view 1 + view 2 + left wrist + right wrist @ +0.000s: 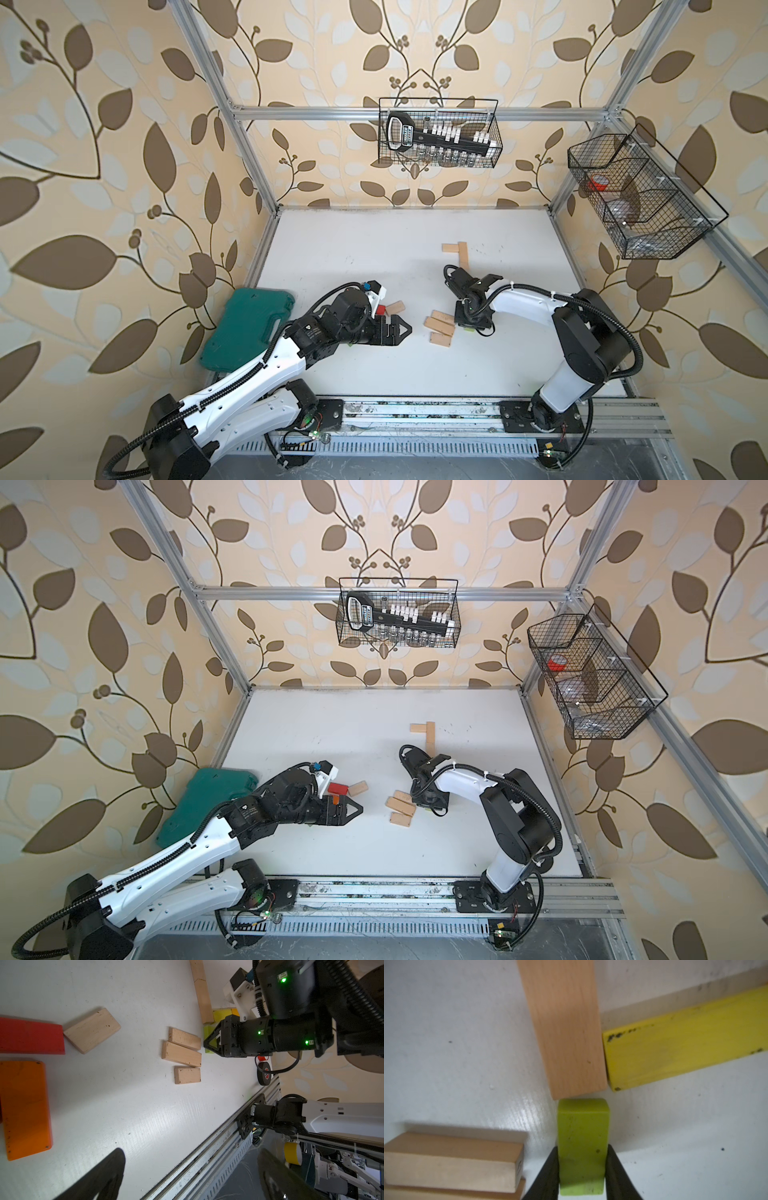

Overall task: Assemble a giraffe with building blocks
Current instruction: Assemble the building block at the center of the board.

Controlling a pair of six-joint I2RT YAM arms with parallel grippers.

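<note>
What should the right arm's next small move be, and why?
Probably open the right gripper wider and back straight away. The green block already stands at the end of the long plain plank, beside the yellow plank, with the jaws close on both sides.

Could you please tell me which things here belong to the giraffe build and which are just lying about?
For the job:
green block, yellow plank, red block, orange block, plain wooden planks.

Lying about:
dark green case, back wire basket, side wire basket, black tape roll, yellow roll.
</note>
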